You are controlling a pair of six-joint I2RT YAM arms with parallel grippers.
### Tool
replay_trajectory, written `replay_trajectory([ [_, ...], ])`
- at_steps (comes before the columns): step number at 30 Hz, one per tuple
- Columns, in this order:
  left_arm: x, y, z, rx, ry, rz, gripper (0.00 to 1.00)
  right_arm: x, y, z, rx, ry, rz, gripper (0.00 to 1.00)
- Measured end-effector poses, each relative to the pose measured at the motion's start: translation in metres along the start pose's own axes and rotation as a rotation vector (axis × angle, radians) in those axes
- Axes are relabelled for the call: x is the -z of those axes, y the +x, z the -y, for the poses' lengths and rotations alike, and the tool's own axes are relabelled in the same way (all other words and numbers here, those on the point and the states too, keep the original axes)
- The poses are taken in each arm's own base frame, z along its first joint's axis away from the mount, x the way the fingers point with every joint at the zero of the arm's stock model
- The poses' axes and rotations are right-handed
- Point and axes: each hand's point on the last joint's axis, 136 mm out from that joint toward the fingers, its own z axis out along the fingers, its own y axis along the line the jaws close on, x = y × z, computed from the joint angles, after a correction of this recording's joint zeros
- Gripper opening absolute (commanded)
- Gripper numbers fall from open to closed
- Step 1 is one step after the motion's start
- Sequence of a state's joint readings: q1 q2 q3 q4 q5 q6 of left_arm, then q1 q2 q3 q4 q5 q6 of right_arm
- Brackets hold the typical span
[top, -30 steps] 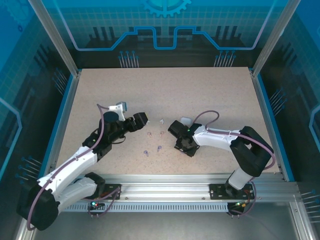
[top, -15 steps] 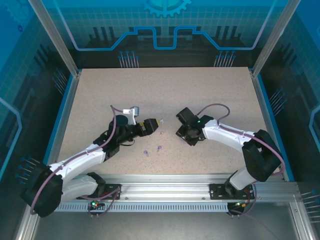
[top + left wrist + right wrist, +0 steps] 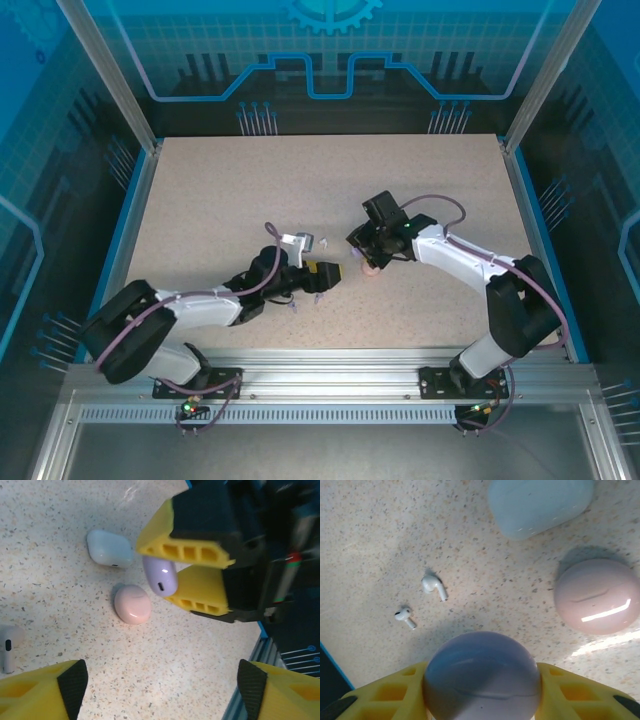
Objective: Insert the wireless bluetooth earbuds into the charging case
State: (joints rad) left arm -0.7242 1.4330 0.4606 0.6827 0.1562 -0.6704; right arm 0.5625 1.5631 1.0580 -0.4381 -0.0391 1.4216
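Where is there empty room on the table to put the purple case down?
The whole far half of the table, up to the back wall, is bare. The middle is crowded: the pink case, the white case and the white earbuds lie close together by the left tool and the right tool holding the purple case.

Right gripper (image 3: 481, 690) seemingly clamps purple case (image 3: 482, 672)

no legible text, no labels or brands, no numbers or signs
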Motion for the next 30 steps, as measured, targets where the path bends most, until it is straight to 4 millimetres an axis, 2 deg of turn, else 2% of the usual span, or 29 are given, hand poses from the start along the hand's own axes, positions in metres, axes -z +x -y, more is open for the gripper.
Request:
replay_trajectory([
  [3,-0.013,-0.002,-0.005,-0.002,-0.010,0.017,0.74,0.001,0.002,-0.008,-0.005,-0.022,-0.017,0.41],
  [7,-0.028,-0.015,-0.006,-0.005,-0.008,0.072,0.70,0.002,0.004,-0.017,-0.010,-0.044,-0.037,0.40],
  [16,-0.051,-0.043,0.002,-0.012,0.025,0.171,0.57,0.000,0.007,-0.019,-0.022,-0.050,-0.057,0.39],
  [27,-0.066,-0.046,-0.004,0.008,0.024,0.201,0.45,-0.001,0.003,-0.025,-0.041,-0.076,-0.061,0.39],
  [30,-0.069,-0.048,-0.004,0.011,0.024,0.211,0.39,-0.001,0.001,-0.025,-0.047,-0.077,-0.059,0.39],
])
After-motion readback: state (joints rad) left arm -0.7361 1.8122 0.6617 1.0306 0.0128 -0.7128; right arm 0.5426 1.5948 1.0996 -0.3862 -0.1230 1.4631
